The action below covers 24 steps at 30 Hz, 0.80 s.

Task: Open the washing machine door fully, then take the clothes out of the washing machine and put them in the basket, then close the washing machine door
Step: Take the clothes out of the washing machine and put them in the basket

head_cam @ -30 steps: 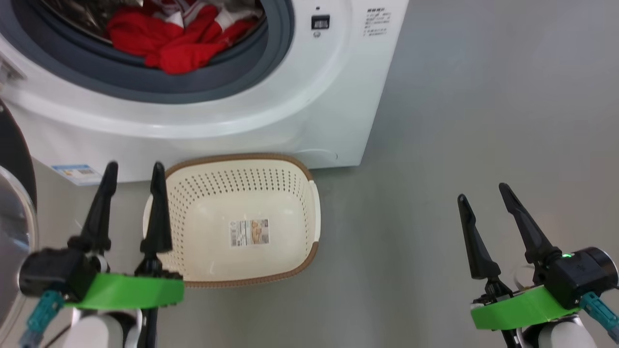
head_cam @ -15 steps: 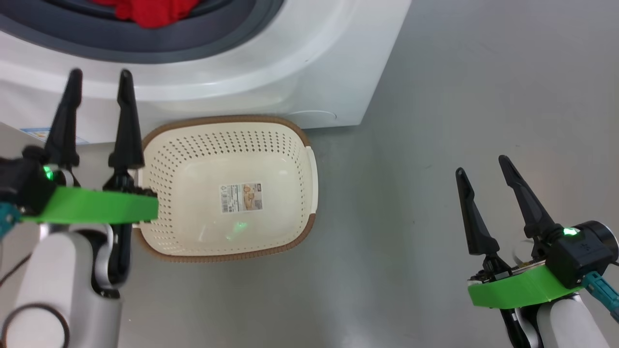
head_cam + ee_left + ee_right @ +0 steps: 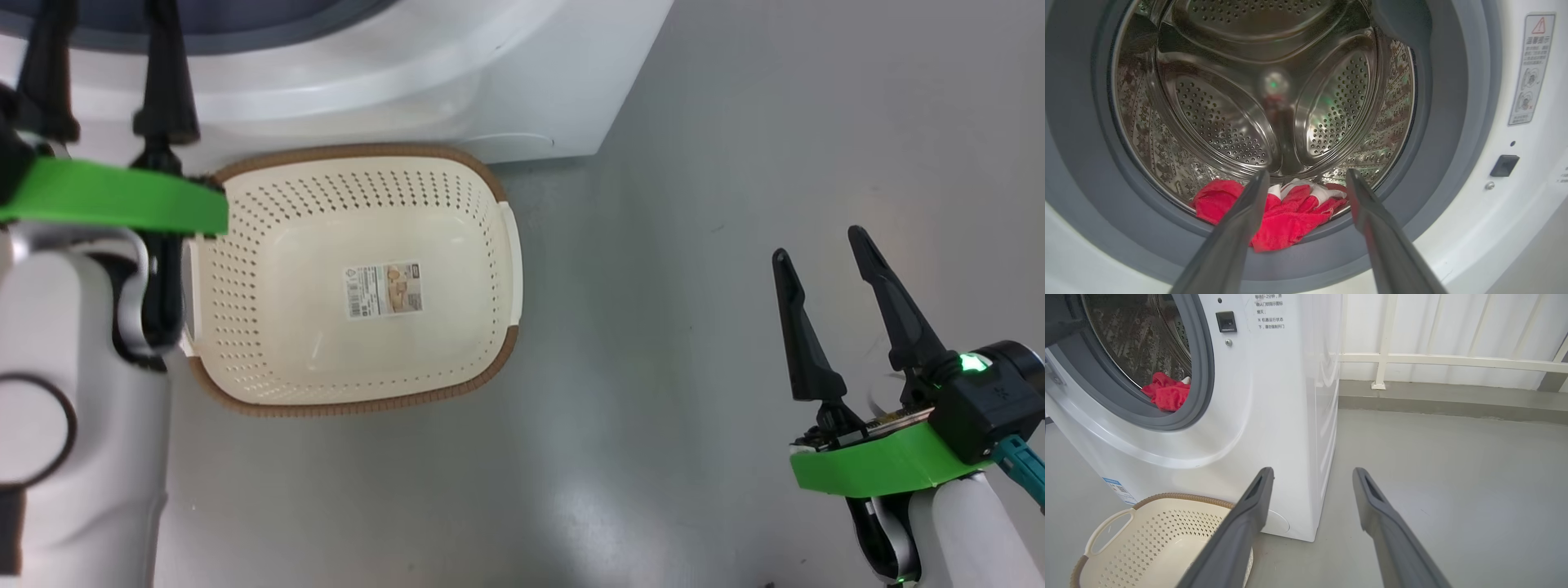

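The white washing machine (image 3: 490, 82) stands with its round opening uncovered; the washing machine door is out of view. Red clothes (image 3: 1286, 216) with white trim lie at the drum's front lip, also seen as the clothes (image 3: 1167, 394) from the right. My left gripper (image 3: 1307, 173) is open, held in front of the opening and aimed at the clothes without touching them; in the head view the left gripper (image 3: 104, 16) reaches past the top edge. The cream basket (image 3: 351, 151) sits on the floor against the machine's front, with nothing in it. My right gripper (image 3: 819, 245) hangs open over bare floor, well right of the basket.
Grey floor (image 3: 694, 327) spreads to the right of the washing machine (image 3: 1274, 396). A white railing (image 3: 1453, 361) and wall stand behind. A grey rubber ring (image 3: 1437, 122) borders the steel drum. The basket (image 3: 1163, 535) lies below and left of my right gripper (image 3: 1312, 470).
The head camera has tilted down, so the machine and basket slid up the picture. My left gripper has gone forward to the drum opening. The right gripper has barely moved.
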Tool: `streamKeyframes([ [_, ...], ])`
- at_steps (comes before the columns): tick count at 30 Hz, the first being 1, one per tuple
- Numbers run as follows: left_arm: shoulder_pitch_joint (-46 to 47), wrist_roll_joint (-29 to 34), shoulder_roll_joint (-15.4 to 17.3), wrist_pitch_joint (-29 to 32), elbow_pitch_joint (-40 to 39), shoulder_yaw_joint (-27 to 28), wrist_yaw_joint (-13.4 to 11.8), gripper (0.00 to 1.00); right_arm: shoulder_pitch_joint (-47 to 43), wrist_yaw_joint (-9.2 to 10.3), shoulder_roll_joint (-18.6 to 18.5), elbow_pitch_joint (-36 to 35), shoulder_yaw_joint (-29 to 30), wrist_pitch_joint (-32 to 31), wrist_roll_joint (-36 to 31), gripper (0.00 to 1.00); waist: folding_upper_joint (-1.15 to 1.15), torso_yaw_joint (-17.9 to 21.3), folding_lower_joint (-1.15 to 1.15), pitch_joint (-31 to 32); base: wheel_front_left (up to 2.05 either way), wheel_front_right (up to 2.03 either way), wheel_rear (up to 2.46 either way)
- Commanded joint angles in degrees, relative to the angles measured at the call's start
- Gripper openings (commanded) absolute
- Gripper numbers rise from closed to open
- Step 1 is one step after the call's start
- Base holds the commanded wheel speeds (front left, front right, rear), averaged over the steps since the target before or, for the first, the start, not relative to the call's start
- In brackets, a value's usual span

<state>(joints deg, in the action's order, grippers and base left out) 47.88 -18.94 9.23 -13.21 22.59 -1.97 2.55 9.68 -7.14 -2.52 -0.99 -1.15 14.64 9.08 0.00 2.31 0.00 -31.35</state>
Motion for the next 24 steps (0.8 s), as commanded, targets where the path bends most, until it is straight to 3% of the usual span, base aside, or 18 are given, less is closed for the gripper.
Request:
streamKeyframes([
  [1,1.9,0.5,2.4,-0.3,-0.4,1.2,0.2,1.00,0.5,-0.35,-0.4,-1.6,-1.7,0.4,0.0,1.00,0.00,0.3,0.00,-1.5,0.00,0.00,0.00],
  [24,21.5,3.1,6.2,-1.7,19.0,1.0,0.2,1.00,2.6,-0.35,-0.4,-2.5,-1.7,0.4,0.4,1.00,0.00,2.9,0.00,-9.3,0.00,0.00,0.00],
])
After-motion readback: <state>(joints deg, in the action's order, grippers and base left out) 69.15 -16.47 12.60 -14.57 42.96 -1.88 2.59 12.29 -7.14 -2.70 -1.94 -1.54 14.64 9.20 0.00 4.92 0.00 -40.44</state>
